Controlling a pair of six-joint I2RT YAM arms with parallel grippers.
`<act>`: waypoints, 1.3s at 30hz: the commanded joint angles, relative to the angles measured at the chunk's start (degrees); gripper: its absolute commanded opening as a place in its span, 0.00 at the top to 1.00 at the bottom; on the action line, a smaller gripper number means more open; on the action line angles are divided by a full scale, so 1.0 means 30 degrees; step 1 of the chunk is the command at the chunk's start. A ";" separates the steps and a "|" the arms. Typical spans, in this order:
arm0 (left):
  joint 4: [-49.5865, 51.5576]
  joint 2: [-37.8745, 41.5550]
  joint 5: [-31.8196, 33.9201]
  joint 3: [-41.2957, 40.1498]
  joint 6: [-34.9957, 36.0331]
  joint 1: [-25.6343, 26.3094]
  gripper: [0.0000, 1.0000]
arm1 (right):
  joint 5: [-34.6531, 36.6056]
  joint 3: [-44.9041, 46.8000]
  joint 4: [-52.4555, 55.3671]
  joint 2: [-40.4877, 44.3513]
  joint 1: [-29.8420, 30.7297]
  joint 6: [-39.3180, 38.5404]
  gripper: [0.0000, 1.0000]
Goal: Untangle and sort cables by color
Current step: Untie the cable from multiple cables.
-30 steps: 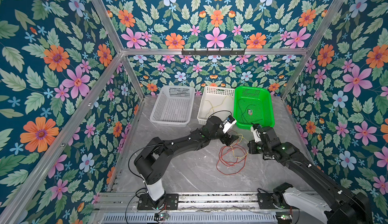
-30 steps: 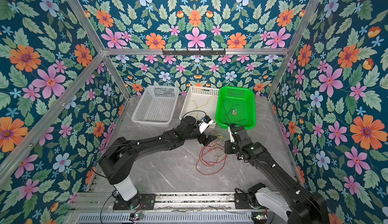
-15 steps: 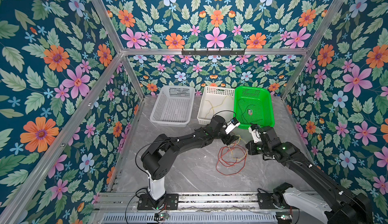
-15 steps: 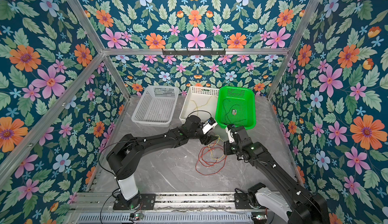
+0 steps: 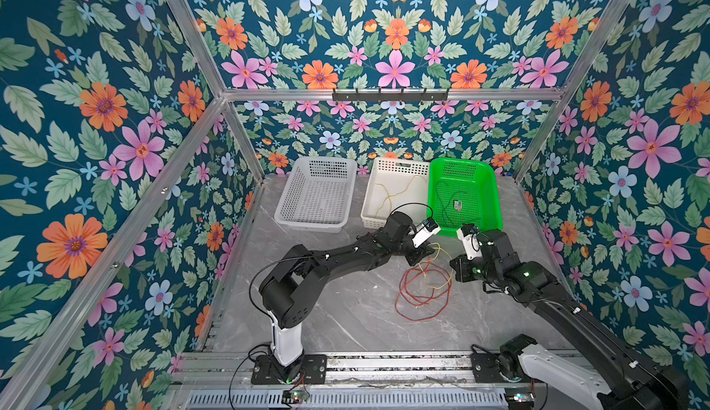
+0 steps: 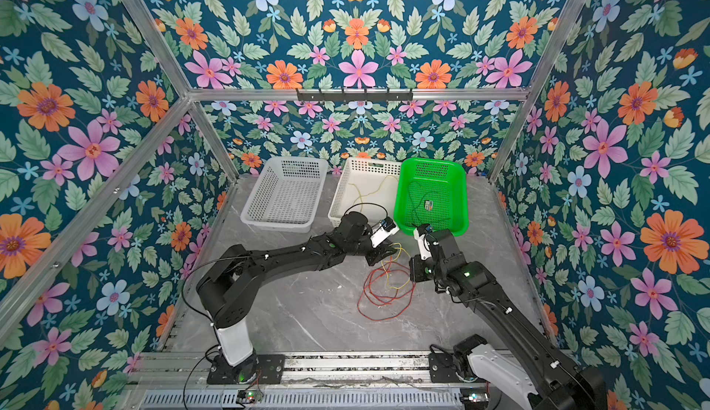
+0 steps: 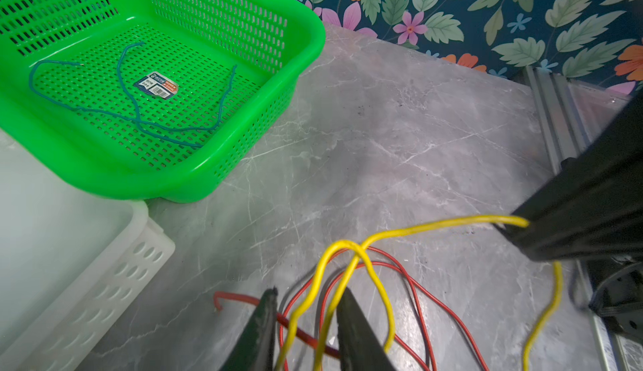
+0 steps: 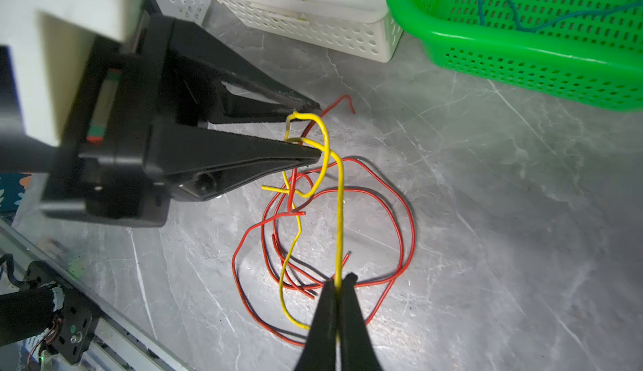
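Observation:
A tangle of red cables [image 5: 422, 296] and a yellow cable [image 8: 341, 212] lies on the grey marble table, right of centre in both top views. My left gripper [image 7: 309, 292] is over the tangle's far edge. Its jaws stand a little apart, with two yellow strands and a red cable [image 7: 417, 289] passing between them, unpinched. My right gripper [image 8: 339, 278] is shut on the yellow cable, which runs in a slack curve to the left gripper [image 8: 318, 131]. A teal cable [image 7: 139, 122] lies in the green basket [image 5: 495, 196]. Another yellow cable [image 5: 392, 192] lies in the white basket [image 5: 369, 204].
A grey basket [image 5: 286, 200] stands left of the white one along the back wall. The green basket's front rim [image 8: 522, 49] is close behind both grippers. Aluminium rails [image 5: 384, 365] run along the table's front edge. Floral walls enclose three sides.
My left gripper has barely moved, but its jaws have narrowed around the yellow strands. The right gripper has stayed shut on the yellow cable, barely moving.

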State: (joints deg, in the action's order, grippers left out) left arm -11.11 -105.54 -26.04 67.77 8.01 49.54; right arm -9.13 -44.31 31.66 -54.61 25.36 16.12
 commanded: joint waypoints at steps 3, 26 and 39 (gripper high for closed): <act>-0.0043 0.0307 -0.0355 -0.0345 0.0142 -0.0019 1.00 | 0.0259 -0.0254 0.0125 0.0054 0.0000 -0.0319 1.00; -0.4001 0.2396 0.1119 -0.6182 -0.2287 -0.0748 1.00 | 0.4207 -0.3500 0.2714 0.1387 0.0007 -0.0585 1.00; -0.5406 0.1803 0.0954 -0.6987 -0.2964 -0.0773 1.00 | 0.1518 -0.5648 0.2252 0.1444 0.0008 -0.0303 1.00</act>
State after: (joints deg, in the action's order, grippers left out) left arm -26.11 -99.94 -23.40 46.83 -0.03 47.27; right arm -3.05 -61.08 39.33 -50.43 25.28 14.66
